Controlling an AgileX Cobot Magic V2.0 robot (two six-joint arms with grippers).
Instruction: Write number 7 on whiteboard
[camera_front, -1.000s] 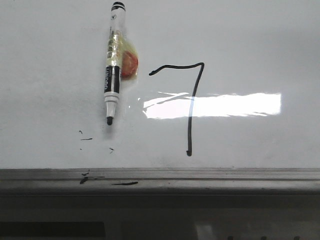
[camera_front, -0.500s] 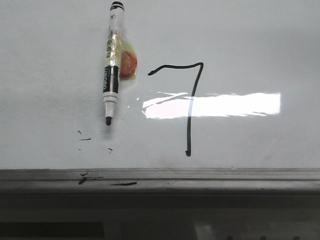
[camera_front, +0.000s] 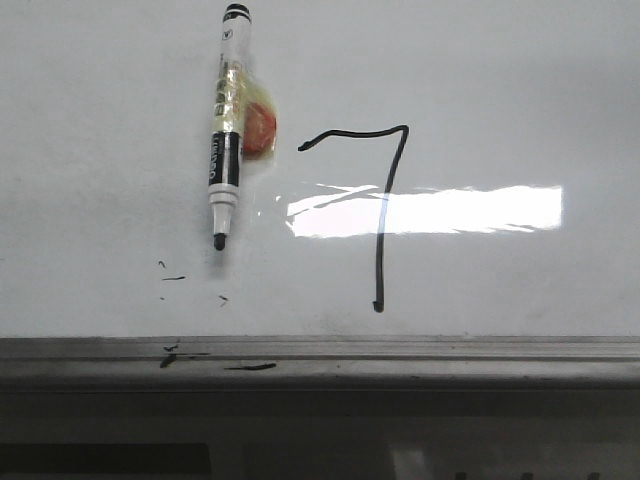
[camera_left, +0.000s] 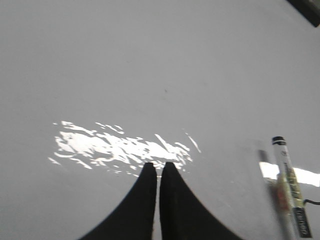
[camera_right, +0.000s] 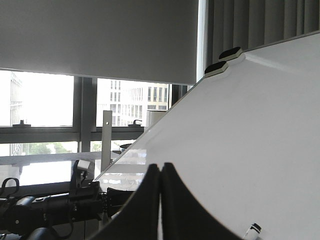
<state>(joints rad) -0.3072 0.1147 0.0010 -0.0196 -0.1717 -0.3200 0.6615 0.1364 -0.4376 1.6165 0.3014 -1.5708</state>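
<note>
Front view: number 7 (camera_front: 380, 215) complete on the whiteboard (camera_front: 500, 80), right of centre, stem crossing the glare, foot just above the grey ledge (camera_front: 400, 355). Marker (camera_front: 224, 125) stuck to the board, left of the numeral, tip down, uncapped. Writing step judged done; next move likely only retreat or recapping. Left gripper (camera_left: 159, 167) pinched shut, empty, marker beside it. Right gripper (camera_right: 160, 170) likewise closed on nothing. No containers visible.
</note>
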